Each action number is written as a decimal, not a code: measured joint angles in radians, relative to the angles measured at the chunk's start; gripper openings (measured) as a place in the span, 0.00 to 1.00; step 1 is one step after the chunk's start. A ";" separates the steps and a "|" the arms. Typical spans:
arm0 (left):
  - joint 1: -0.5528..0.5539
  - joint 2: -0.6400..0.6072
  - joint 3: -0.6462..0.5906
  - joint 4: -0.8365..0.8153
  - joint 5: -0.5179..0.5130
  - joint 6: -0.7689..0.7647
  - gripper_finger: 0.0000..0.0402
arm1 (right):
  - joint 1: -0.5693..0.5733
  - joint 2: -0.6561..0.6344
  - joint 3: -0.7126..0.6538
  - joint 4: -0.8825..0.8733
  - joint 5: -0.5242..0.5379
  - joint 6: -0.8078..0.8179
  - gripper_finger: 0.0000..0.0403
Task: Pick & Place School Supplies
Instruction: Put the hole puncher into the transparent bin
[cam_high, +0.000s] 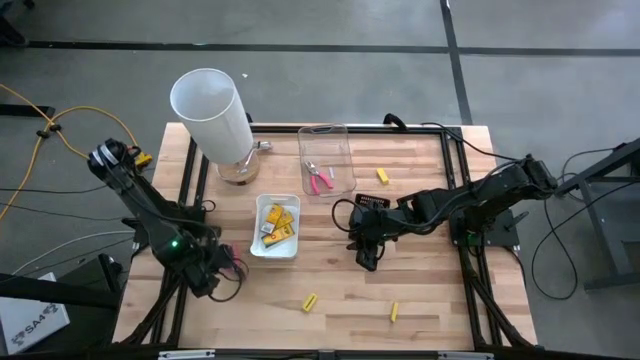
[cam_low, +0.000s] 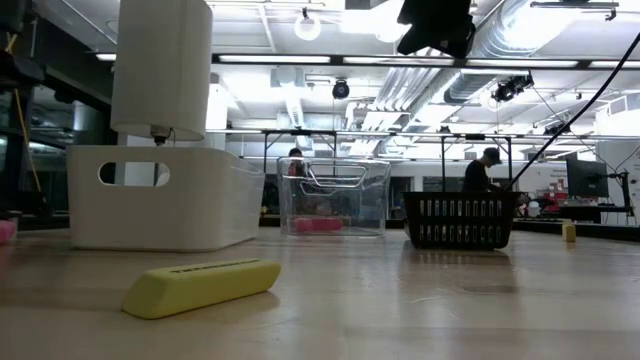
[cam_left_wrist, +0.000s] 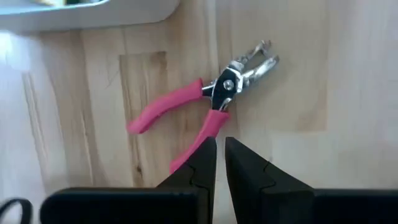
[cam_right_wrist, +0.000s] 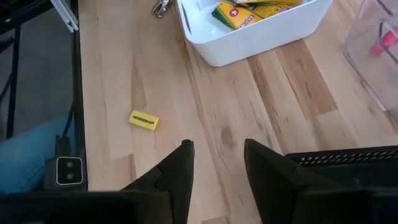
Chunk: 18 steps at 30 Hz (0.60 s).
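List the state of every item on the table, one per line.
left gripper: jaws shut, empty, over pink pliers
right gripper: jaws open, empty
pink pliers: flat on wood, handles spread
white tray: holds yellow packs
clear bin: holds another pink tool
white cylinder: upright, open

Even overhead lighting, soft shadows on table (cam_high: 420, 300). Low view: bright ceiling lamps (cam_low: 307, 25) glare, near yellow stick (cam_low: 200, 287) slightly soft, background hazy. Left wrist view: pale washed-out wood, pink-handled pliers (cam_left_wrist: 205, 106) mildly blurred.
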 joint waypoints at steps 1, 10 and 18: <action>-0.004 0.008 0.000 0.001 0.008 0.024 0.07 | 0.000 0.000 0.000 0.000 0.000 0.000 0.33; -0.013 0.062 -0.018 0.000 0.059 0.058 0.16 | 0.000 0.000 0.000 0.000 -0.001 0.001 0.33; -0.013 0.082 -0.042 0.033 0.040 0.139 0.26 | 0.001 0.000 0.000 0.000 -0.006 0.022 0.33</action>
